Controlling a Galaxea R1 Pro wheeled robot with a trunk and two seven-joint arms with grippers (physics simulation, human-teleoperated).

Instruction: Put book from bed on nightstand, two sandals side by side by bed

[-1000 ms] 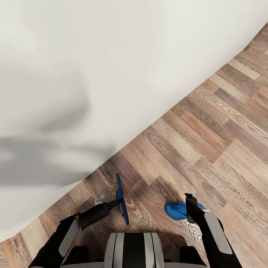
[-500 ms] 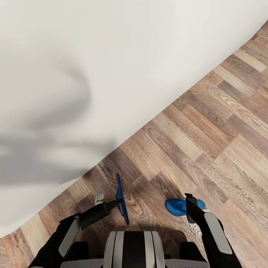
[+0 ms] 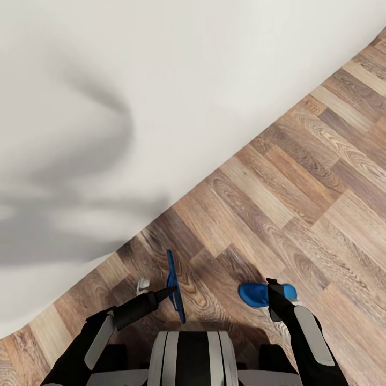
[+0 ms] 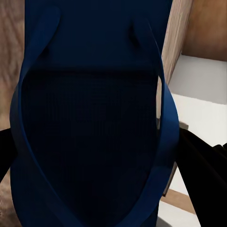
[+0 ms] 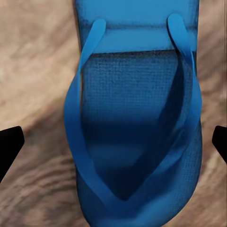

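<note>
blue sandal (image 3: 175,292) edge-up, other sandal (image 3: 256,294) flat

Bed (image 3: 161,80) cut off by head view's top and left edges; frame and headboard out of frame. Right sandal (image 3: 256,294) partly hidden behind right gripper (image 3: 274,300), heel end covered. Left sandal (image 4: 90,118) runs past left wrist view's edges. Right wrist: fingertips (image 5: 9,144) clipped at edges.

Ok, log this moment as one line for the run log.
left gripper: shut on edge-on sandal | right gripper: open around flat sandal | plank floor beside bed
</note>
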